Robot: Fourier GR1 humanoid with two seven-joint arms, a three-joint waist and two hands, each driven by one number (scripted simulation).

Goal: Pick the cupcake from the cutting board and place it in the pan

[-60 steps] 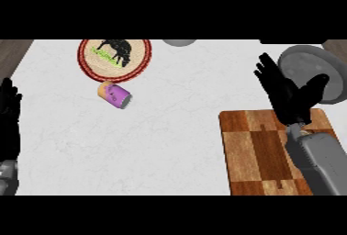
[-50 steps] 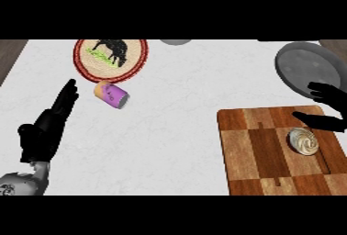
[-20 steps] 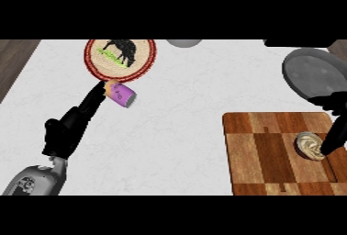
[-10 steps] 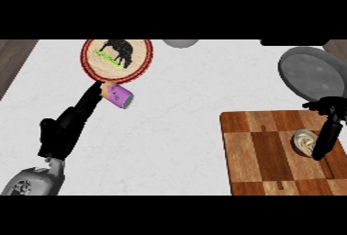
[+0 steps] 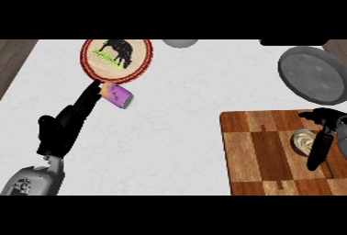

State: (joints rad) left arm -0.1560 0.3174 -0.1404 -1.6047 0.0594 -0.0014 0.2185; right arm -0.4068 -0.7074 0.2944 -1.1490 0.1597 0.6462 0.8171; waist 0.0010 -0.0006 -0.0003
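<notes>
Right hand (image 5: 324, 137) has closed in beside cupcake (image 5: 304, 139) near board's edge.

Checkered brown cutting board (image 5: 271, 156) (grey pan (image 5: 313, 75)).

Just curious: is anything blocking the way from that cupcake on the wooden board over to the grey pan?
Nothing visible does. The pale swirled cupcake sits on the checkered wooden cutting board, right robot hand beside it; bare white counter separates board from round grey pan.
</notes>
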